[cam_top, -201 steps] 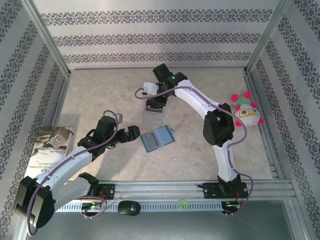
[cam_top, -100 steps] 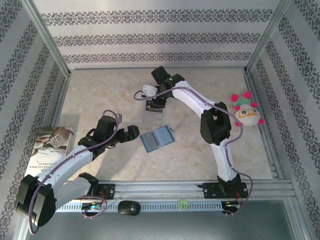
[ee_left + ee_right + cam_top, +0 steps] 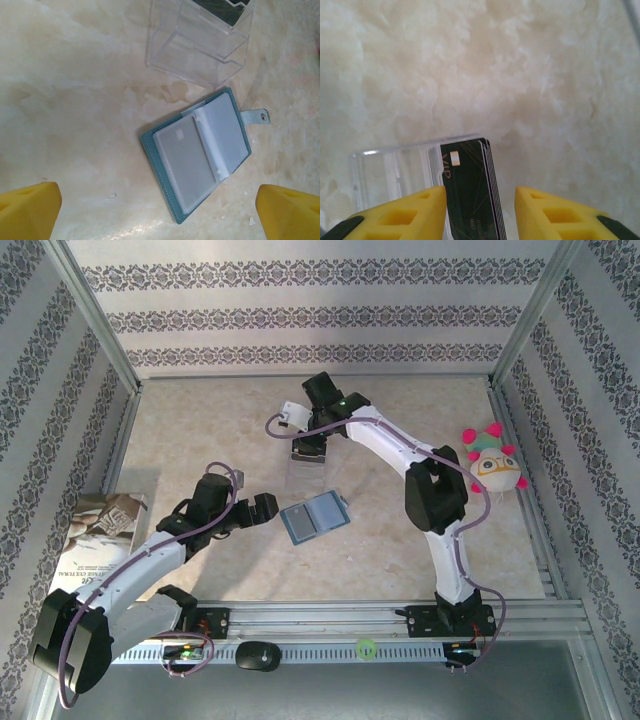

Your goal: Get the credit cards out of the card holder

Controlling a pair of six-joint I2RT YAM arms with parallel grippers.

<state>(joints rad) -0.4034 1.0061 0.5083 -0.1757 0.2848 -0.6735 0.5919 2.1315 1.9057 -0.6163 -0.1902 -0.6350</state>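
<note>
Moved: my right gripper [image 3: 480,196], slightly leftward.
Right gripper: parted, straddling black cards [image 3: 467,192] inside clear stand [image 3: 395,170].
Left gripper [image 3: 158,200]: gaping; card holder [image 3: 200,155] lies open between my fingers, ahead.

A stack of black cards [image 3: 468,195] stands in a clear stand [image 3: 390,167] — between the gripper's [image 3: 479,197] parted yellow fingers [image 3: 402,212].

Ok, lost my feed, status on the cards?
Left gripper open, near card holder. Right gripper open, astride black cards in clear stand. Card holder flat, open, untouched. Nothing in the way.
</note>
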